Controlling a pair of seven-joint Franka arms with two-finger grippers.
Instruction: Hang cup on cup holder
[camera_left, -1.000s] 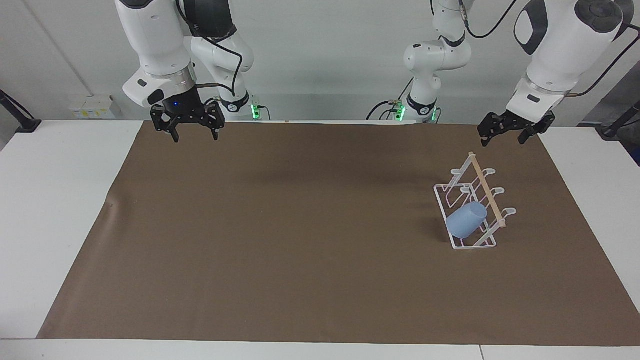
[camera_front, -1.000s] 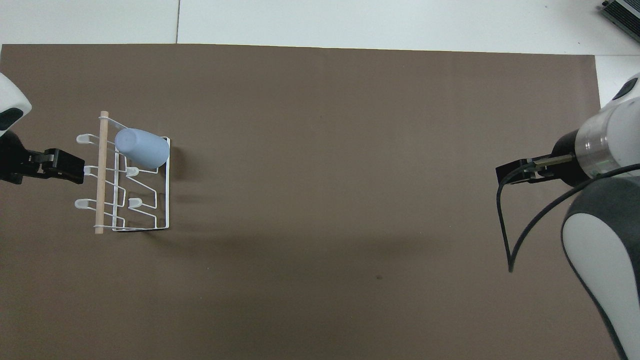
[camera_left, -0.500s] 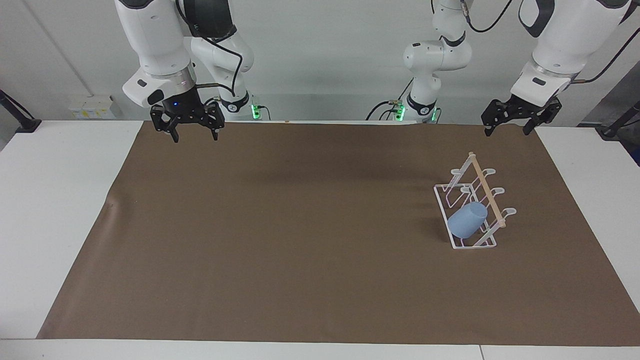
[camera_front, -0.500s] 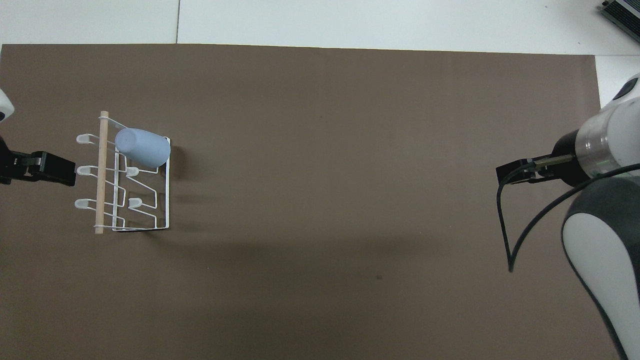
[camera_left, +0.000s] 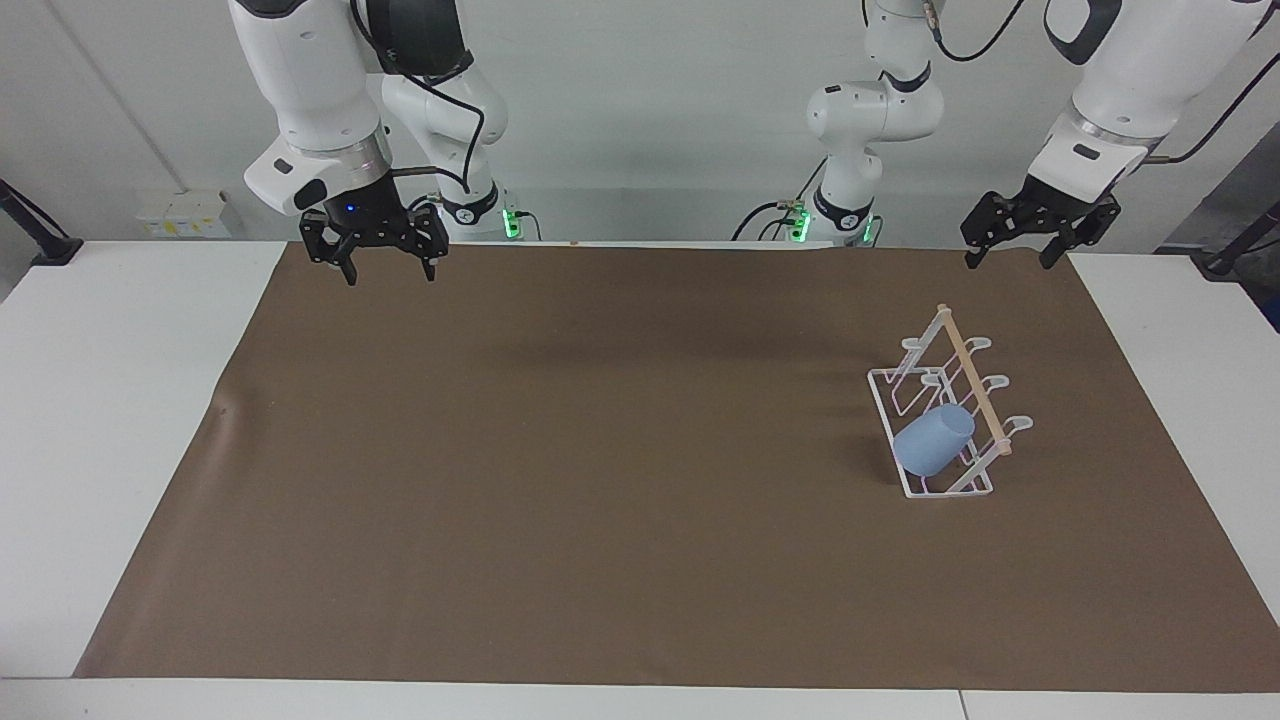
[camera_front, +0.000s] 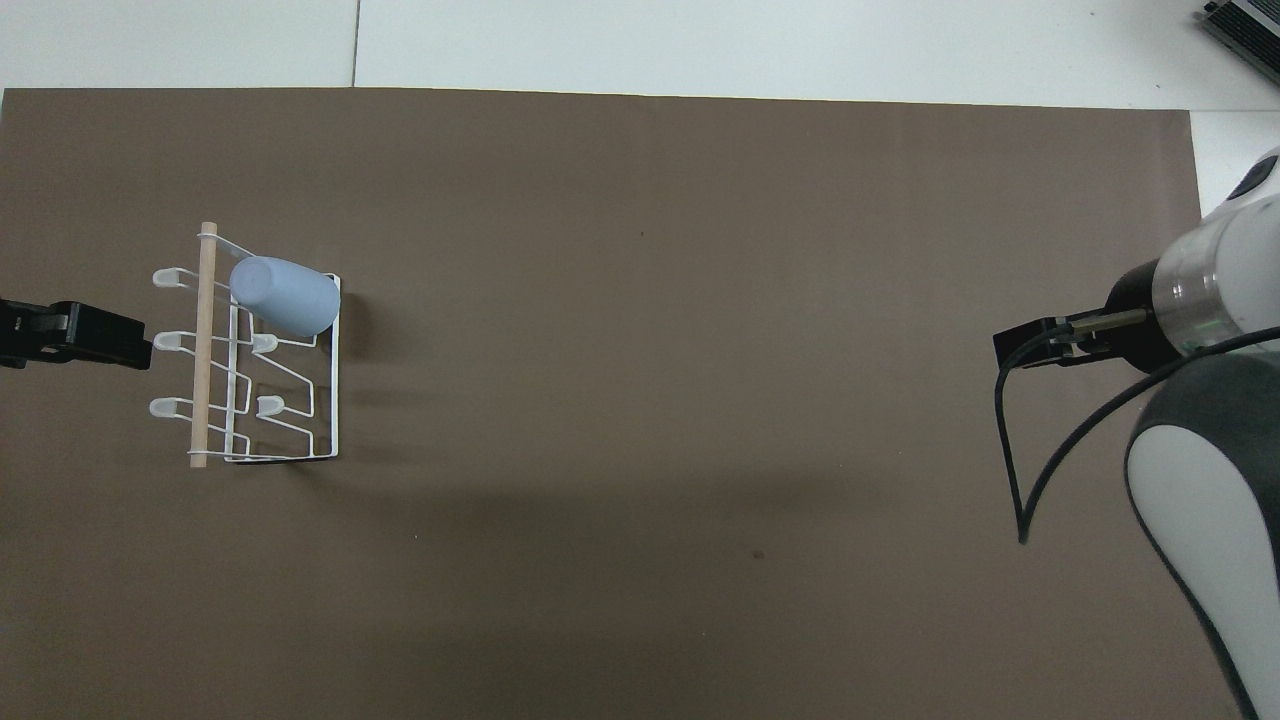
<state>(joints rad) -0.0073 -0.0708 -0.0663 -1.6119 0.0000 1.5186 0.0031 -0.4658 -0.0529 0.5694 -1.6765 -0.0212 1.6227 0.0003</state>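
The light blue cup (camera_left: 933, 440) (camera_front: 284, 295) hangs tilted on a prong of the white wire cup holder (camera_left: 940, 410) (camera_front: 250, 350), at the holder's end farthest from the robots. The holder stands on the brown mat toward the left arm's end of the table. My left gripper (camera_left: 1008, 245) is open and empty, raised high over the holder's end of the mat, apart from the holder; one of its fingers (camera_front: 95, 335) shows in the overhead view. My right gripper (camera_left: 388, 262) is open and empty, waiting over the mat's other end.
A brown mat (camera_left: 600, 480) covers most of the white table (camera_left: 100, 400). A black cable (camera_front: 1020, 470) hangs from the right arm's wrist. Nothing else stands on the mat.
My left gripper has risen. The cup stays on its prong. The right arm has not moved.
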